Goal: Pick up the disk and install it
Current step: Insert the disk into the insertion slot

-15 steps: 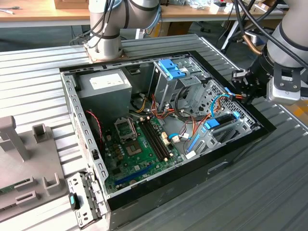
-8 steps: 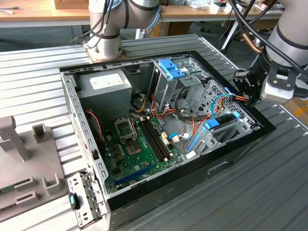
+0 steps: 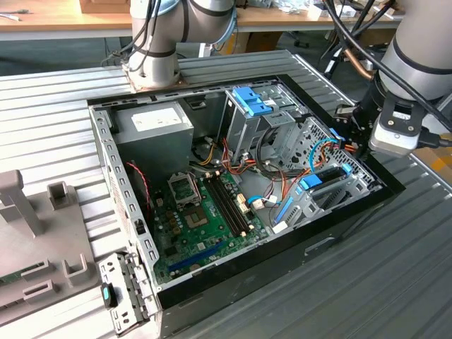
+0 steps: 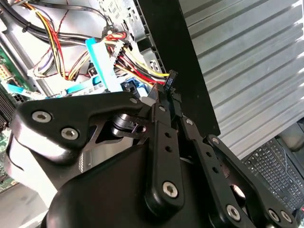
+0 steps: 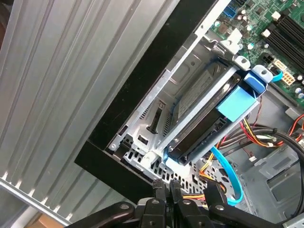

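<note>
Open PC case point(image 3: 339, 233) lies flat on the ribbed metal table point(image 3: 395, 282), mobo point(image 3: 205, 212) facing up. The grey PSU box point(image 3: 155, 123) is at the far corner and the light-blue latch plate point(image 3: 252, 101) sits on top of the upright bay beside it.

The disk point(image 5: 202, 126) is inside the case, seated in the metal drive cage point(image 5: 156, 109) at the corner on the exterior view's right, right against the black side wall. Its dark body lies flat in the slot w/ the bright blue rails along both long sides and a blue tab at the end towards the mobo. In the exterior view it's the dark slab w/ blue bits point(image 3: 326, 180) just below the arm's wrist point(image 3: 395, 134).

The gripper point(image 5: 166, 184) hangs just off the disk's outer end, by the perforated cage wall. Tips are nearly together afaict, wires pinched between them, and it looks the same in the second wrist view point(image 4: 161, 97). Can't tell if they actually touch the cage or the rail.

A light-blue data cable point(image 5: 228, 175) loops just beside the cage. A bundle of red/yellow/black wires point(image 4: 133, 61) runs between the fingertips, w/ a small black connector point(image 4: 171, 78) next to them. A keyboard point(image 4: 275, 166) shows beyond the table edge.
</note>
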`<state>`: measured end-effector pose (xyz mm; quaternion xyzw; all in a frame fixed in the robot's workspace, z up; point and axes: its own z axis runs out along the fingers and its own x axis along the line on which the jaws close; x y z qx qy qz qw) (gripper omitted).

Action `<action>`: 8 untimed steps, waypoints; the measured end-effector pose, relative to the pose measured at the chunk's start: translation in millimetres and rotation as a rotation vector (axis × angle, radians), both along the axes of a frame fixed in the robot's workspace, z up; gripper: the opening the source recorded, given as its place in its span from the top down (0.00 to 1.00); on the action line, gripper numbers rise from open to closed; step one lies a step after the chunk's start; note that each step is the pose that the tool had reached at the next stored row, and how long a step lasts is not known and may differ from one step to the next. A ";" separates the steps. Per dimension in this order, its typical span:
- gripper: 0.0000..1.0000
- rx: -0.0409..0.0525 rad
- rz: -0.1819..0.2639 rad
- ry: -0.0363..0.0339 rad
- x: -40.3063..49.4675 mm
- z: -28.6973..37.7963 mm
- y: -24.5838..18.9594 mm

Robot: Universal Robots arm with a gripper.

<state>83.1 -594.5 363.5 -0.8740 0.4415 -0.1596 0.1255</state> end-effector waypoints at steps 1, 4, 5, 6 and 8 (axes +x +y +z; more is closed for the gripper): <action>0.84 0.0001 -0.032 0.0000 0.0 -0.1 -0.1; 0.84 0.0001 -0.142 0.0000 0.0 -0.4 -0.1; 0.84 0.0001 -0.181 0.0000 0.0 -0.5 -0.1; 0.84 0.0021 -0.199 0.0004 -1.1 -0.4 -0.2; 0.84 0.0295 -0.212 0.0088 -2.8 -0.4 -0.1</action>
